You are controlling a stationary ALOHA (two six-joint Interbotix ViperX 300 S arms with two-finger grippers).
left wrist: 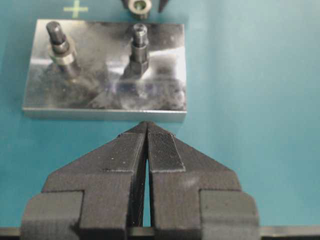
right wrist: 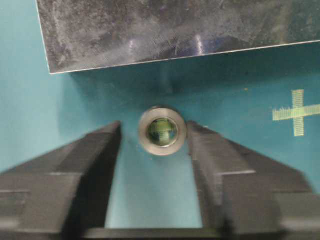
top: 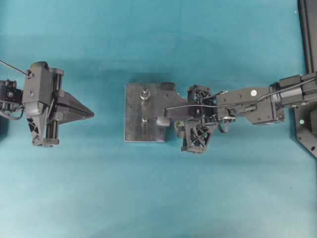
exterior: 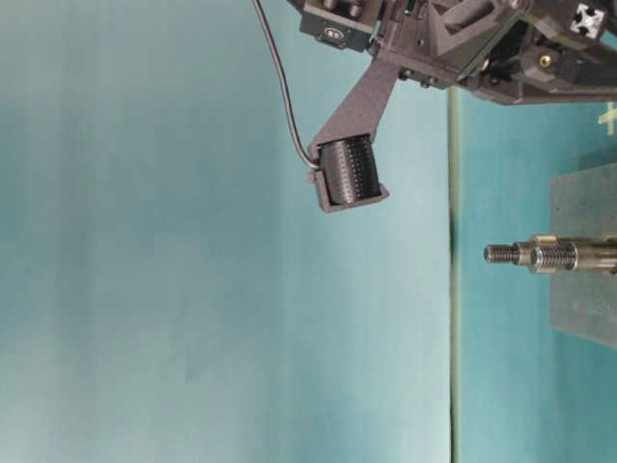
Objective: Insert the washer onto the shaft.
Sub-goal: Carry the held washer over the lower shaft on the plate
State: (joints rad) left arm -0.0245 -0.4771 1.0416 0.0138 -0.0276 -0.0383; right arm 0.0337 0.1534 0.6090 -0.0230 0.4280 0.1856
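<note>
While the washer lies flat on the mat just beside the metal plate, the right gripper straddles it with fingers spread, one nearly touching, so uneven closing could nudge it askew; left gripper pressed together.

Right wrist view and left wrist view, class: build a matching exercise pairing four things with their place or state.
Things:
1. small round metal washer
2. grey rectangular metal plate
3. left gripper
4. right gripper

States:
A. fingers pressed together
B. lying flat on the teal table between two fingers
C. carrying two upright threaded shafts
D. fingers apart, one on each side of the washer

Pairs: 1-B, 2-C, 3-A, 4-D
</note>
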